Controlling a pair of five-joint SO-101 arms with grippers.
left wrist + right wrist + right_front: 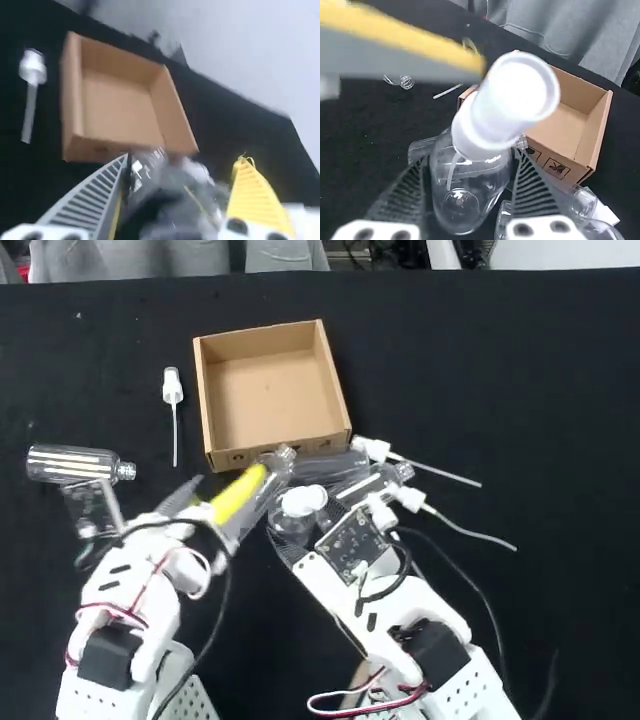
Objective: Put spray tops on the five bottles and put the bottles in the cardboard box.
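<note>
In the left wrist view, blur smears what looks like a clear bottle (170,200) at the left gripper (184,165); its outline cannot be made out. From above, both arms cover part of the bottle cluster (345,472) beside the cardboard box (203,400), so the count is unclear. A white spray top (510,105) hides the neck of the held bottle (470,200) in the right gripper (470,160).

Black tbl cover (520,370) under the jaws; grey cloth (140,258) w/ folds beyond them, at tbl's far edge.
</note>
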